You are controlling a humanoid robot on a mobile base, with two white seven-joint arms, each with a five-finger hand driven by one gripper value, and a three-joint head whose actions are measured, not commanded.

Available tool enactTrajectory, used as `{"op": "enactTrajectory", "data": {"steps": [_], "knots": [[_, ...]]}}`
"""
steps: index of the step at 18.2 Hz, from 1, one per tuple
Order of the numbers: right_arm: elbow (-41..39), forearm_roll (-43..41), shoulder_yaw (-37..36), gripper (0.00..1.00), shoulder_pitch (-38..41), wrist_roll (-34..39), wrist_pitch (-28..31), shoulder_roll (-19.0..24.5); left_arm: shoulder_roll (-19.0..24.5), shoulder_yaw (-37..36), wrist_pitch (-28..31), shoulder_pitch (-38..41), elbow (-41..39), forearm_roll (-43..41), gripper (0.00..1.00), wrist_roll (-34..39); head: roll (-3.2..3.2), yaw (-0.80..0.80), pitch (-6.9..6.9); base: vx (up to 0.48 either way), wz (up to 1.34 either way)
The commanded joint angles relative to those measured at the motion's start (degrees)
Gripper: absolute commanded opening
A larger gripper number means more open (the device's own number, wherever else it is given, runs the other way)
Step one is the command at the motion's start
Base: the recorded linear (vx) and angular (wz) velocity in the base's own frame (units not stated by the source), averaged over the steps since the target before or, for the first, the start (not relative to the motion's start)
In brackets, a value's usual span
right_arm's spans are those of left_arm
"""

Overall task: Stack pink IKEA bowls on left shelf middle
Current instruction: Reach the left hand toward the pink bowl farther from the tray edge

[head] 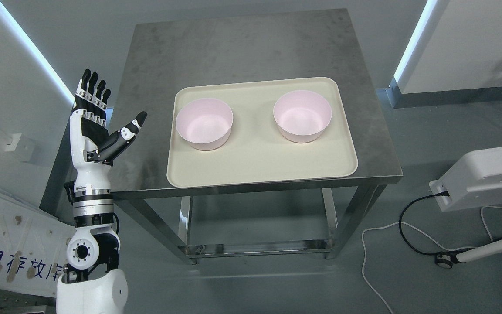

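I observe two pale pink round plastic bowls standing upright and apart on a cream rectangular tray (259,168) with rounded corners, which sits toward the front edge of a grey steel table (242,48): the left bowl (204,123) near the tray's left edge, the right bowl (302,115) near its back right corner. My left hand (96,126), white and black, is raised just off the table's left edge, fingers (92,89) straight, thumb splayed toward the left bowl, holding nothing

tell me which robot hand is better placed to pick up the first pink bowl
Left. The left robot hand is raised and open beside the table's left edge, closest to the left pink bowl on the tray. The right arm is not in view.
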Motion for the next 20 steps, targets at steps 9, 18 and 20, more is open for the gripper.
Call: {"op": "enactTrajectory", "data": {"steps": [9, 18, 20], "knots": [[-1.0, -0.1, -0.3, 1.00, 0.0, 0.0, 0.0, -1.0, 8.9, -3.1, 3.7, -14.8, 8.7, -0.3, 0.96, -27.9, 0.00, 0.00, 0.00, 0.002, 0.00], [-1.0, -0.1, -0.3, 1.00, 0.0, 0.0, 0.0, -1.0, 15.3, -15.9, 7.3, -29.2, 26.8, -16.9, 0.92, -33.6, 0.00, 0.00, 0.00, 0.000, 0.00], [-1.0, -0.1, -0.3, 1.00, 0.0, 0.0, 0.0, -1.0, 15.7, -18.8, 7.3, -32.1, 31.1, -19.6, 0.86, -34.3, 0.00, 0.00, 0.00, 0.008, 0.01]]}}
